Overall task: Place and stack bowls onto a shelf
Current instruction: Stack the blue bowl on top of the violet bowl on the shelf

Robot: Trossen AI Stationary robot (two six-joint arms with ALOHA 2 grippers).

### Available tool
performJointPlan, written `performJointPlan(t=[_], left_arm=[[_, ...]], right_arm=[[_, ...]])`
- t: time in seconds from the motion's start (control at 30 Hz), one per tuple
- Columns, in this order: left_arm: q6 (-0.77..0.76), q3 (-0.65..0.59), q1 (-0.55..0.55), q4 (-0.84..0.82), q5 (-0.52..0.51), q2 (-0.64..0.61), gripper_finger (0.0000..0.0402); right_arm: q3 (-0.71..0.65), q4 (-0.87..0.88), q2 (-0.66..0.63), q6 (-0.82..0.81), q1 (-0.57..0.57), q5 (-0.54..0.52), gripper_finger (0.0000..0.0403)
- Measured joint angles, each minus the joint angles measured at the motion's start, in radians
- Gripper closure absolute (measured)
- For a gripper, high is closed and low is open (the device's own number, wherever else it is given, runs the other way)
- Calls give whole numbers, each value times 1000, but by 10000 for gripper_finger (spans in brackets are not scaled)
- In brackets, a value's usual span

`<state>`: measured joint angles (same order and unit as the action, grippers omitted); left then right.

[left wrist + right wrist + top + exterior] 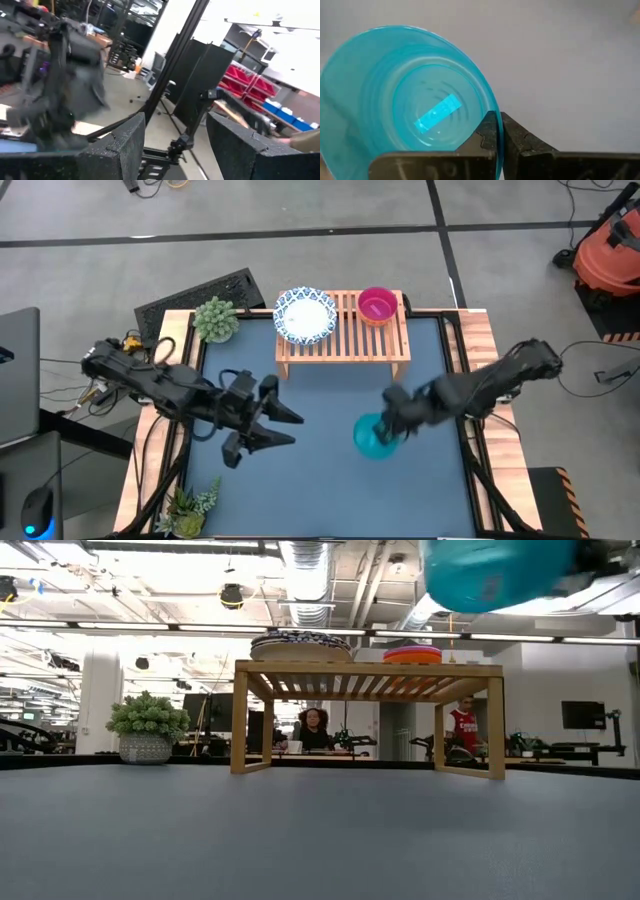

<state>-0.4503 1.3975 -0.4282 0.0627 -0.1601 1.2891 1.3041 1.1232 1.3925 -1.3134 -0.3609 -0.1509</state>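
The light-wood shelf [345,340] stands at the table's far side. On its slatted top rest a white bowl with a blue patterned rim [305,316] at the left and a stack of small plastic bowls [377,305], red on top, at the right. In the low view the shelf [368,672] carries the patterned bowl [300,644] and the small stack [412,653]. My right gripper [392,425] is shut on the teal bowl [374,437], in front of the shelf and right of centre. My left gripper [285,427] is open over the table's left half, holding nothing. My right gripper pinches the teal bowl's rim [496,131] between its two fingers, one finger [487,134] inside the bowl and one [520,137] outside. The bowl is lifted clear of the table; in the low view the bowl [498,572] hangs high above the tabletop.
A potted plant [216,319] stands at the far left corner, another plant [188,505] at the near left corner. The dark blue tabletop [320,490] spreads in front of the shelf. A black perforated panel lies beyond the table. People sit in the room behind.
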Motion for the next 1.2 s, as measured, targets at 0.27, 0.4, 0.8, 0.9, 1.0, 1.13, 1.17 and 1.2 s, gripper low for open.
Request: performJointPlan(t=[0.27,0.4,0.8,0.9,1.0,1.13,1.17,1.2], left_arm=[[28,0,0,-166,-31,-83,205],[47,0,1,-228,-66,-107,205],[48,0,107,-283,-114,-161,205],[55,0,155,-284,-116,-172,205],[71,0,209,-285,-117,-179,205],[73,0,264,-290,-112,-183,205],[73,0,275,-293,-109,-183,205],[73,0,283,-297,-109,-182,205]], right_arm=[[245,266,-66,254,403,-109,380],[352,263,-44,404,617,-109,380],[573,230,188,884,1086,56,380],[610,222,252,958,1158,101,380],[633,222,309,1012,1208,132,380],[636,227,361,1059,1243,178,380],[636,227,368,1070,1245,184,380],[636,226,377,1080,1245,184,380]])
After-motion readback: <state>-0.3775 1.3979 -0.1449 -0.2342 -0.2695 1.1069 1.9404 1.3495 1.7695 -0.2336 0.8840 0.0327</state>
